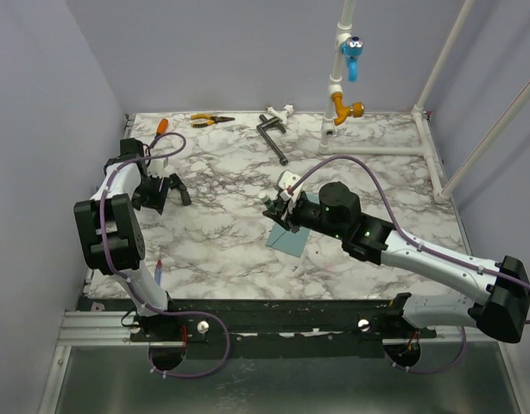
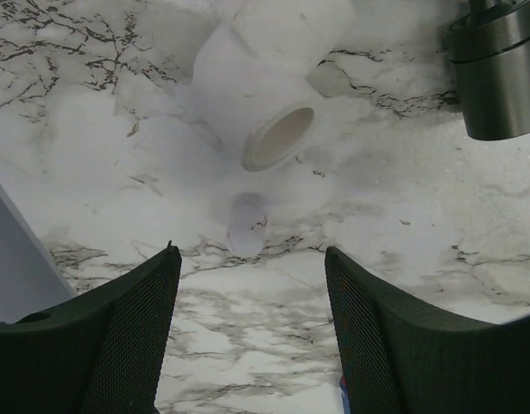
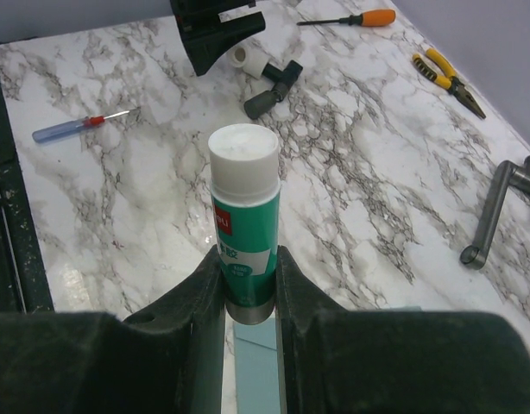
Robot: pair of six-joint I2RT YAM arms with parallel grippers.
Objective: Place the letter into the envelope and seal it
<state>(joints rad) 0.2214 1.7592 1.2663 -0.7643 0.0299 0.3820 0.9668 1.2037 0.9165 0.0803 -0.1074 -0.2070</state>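
Note:
The teal-blue envelope lies flat on the marble table, partly under my right gripper; a strip of it shows between the fingers in the right wrist view. My right gripper is shut on a green glue stick with a white cap, held well above the envelope; the stick also shows in the top view. My left gripper is open and empty at the far left, low over the table. The peach letter is not visible in any view.
A white pipe fitting and a dark metal cylinder lie just ahead of the left gripper. Yellow pliers, an orange screwdriver, a metal crank handle and a white pipe frame sit at the back. A blue-handled screwdriver lies front left.

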